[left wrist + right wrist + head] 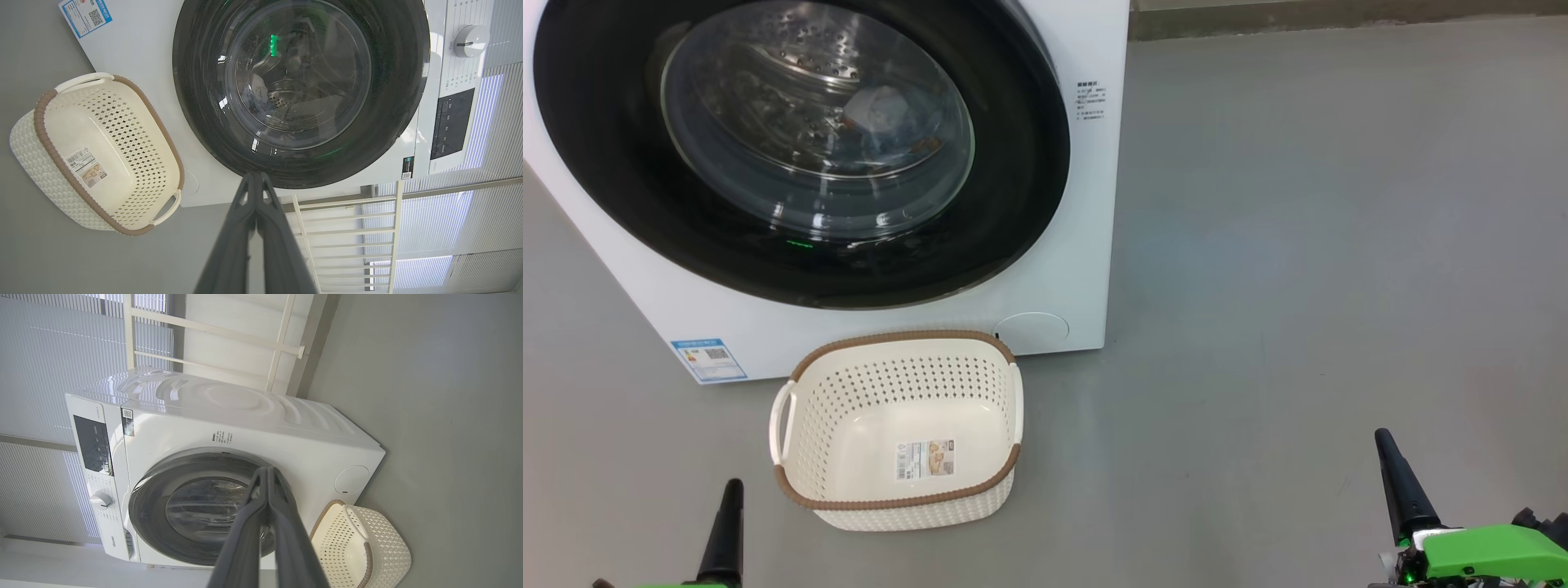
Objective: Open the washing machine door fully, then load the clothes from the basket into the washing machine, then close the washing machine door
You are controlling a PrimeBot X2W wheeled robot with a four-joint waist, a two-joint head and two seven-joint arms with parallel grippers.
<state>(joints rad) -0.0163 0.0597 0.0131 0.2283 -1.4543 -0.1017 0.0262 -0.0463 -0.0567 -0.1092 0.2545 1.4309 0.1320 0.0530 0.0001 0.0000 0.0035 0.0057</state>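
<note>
Washing machine door (800,155), round black-rimmed glass: one, closed; one cream perforated basket (898,425); your left end effector (256,175) and right end effector (267,469) clamped together, empty.

The shut washing machine door (817,122) bars entry; the basket (898,363) stands before it, floor (1298,245) open rightward.

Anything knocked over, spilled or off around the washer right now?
Nothing stands out. The door is shut, the basket stands upright and empty on the floor, and clothes lie inside the drum.
</note>
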